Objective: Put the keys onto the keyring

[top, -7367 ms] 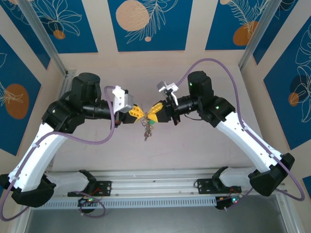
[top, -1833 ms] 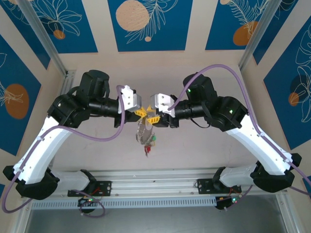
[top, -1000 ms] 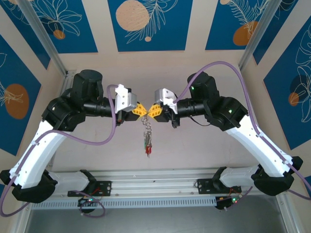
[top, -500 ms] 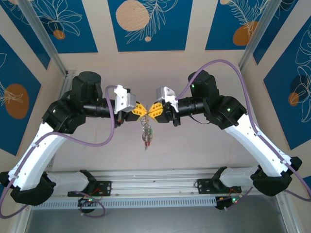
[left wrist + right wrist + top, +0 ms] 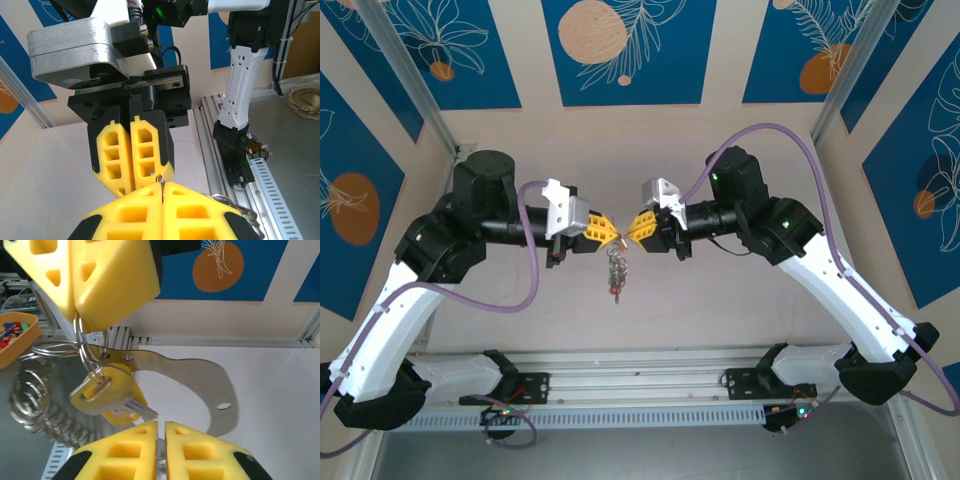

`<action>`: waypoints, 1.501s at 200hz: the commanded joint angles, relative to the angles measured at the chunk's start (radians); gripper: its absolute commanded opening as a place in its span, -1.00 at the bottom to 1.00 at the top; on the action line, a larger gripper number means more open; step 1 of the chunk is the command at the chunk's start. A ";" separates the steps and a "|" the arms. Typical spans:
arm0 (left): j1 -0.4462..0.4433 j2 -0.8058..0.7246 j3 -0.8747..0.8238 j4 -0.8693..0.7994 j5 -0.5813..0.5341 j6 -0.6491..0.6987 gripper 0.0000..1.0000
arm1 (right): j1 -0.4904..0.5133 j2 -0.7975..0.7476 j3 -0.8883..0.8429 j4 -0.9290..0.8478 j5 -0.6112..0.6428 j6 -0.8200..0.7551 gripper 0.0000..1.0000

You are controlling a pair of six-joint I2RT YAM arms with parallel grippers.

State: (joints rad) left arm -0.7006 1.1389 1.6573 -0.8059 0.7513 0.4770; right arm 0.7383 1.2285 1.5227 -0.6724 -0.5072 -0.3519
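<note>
slvr keys (image 5: 107, 392), yellow tag, prob. bunched

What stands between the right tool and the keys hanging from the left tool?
Nothing visible. The keys hang from the keyring pinched in the left tool, and only open air separates them from the right tool.
</note>
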 commanded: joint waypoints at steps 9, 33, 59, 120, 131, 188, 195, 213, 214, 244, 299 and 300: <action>0.006 -0.018 -0.001 0.043 0.044 -0.009 -1.00 | -0.004 -0.091 -0.065 0.052 -0.025 0.005 -0.42; 0.012 -0.016 0.002 0.042 0.074 -0.014 -1.00 | -0.003 -0.175 -0.133 0.136 -0.023 0.005 -0.16; 0.015 -0.006 0.021 0.017 0.131 -0.019 -1.00 | -0.005 -0.195 -0.131 0.157 -0.048 -0.001 -0.13; 0.016 -0.008 0.019 0.019 0.161 -0.036 -1.00 | -0.001 -0.159 -0.101 0.215 -0.119 0.022 -0.25; 0.016 -0.006 0.019 0.021 0.164 -0.037 -1.00 | 0.004 -0.149 -0.092 0.217 -0.137 0.026 -0.27; 0.015 0.007 0.017 0.022 0.166 -0.034 -1.00 | 0.026 -0.129 -0.091 0.241 -0.154 0.036 -0.34; 0.015 0.007 0.017 0.021 0.167 -0.031 -1.00 | 0.027 -0.127 -0.091 0.246 -0.158 0.040 -0.34; 0.016 0.009 0.016 0.024 0.169 -0.032 -1.00 | 0.031 -0.120 -0.091 0.261 -0.169 0.045 -0.35; 0.016 0.009 0.016 0.024 0.169 -0.033 -1.00 | 0.032 -0.119 -0.090 0.261 -0.169 0.045 -0.35; 0.016 0.005 0.008 0.028 0.169 -0.033 -1.00 | 0.036 -0.102 -0.083 0.274 -0.180 0.053 -0.42; 0.016 -0.001 -0.005 0.039 0.168 -0.034 -1.00 | 0.040 -0.077 -0.070 0.267 -0.178 0.058 -0.84; 0.016 -0.001 -0.005 0.039 0.168 -0.034 -1.00 | 0.040 -0.078 -0.071 0.267 -0.177 0.059 -0.84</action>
State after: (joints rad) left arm -0.6937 1.1538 1.6566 -0.8074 0.8722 0.4503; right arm 0.7715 1.1507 1.4193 -0.4118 -0.6640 -0.3004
